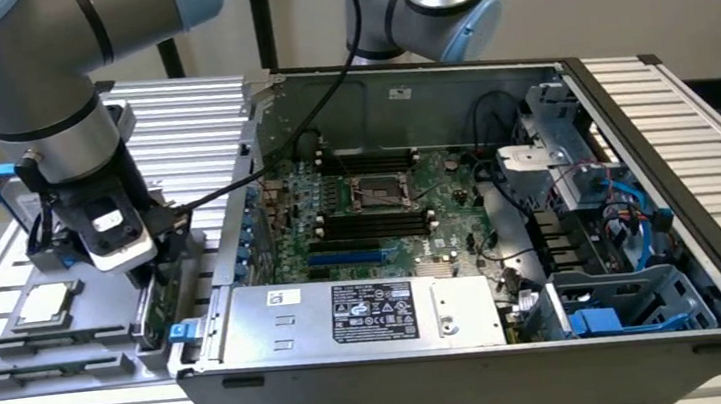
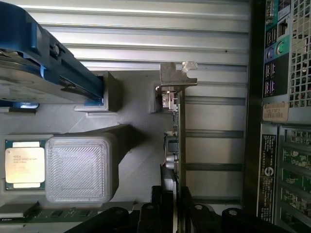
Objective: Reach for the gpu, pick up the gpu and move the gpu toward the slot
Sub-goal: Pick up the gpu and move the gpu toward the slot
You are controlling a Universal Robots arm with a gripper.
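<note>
The gripper (image 2: 174,206) clasps the gpu (image 2: 178,116) (edge-on, upright) on both sides.

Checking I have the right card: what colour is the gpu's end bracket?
Silver: the gpu bracket shows best in the wrist view.

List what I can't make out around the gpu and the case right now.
- gpu, wrist view: seen edge-on, so its faces are hidden; the gripper covers its near end.
- gpu, exterior view: mostly behind the gripper and arm.
- Slot, exterior view: cannot tell which one on the motherboard is meant; the power supply blocks the board's near edge.
- Power supply label: text too small to read.
</note>
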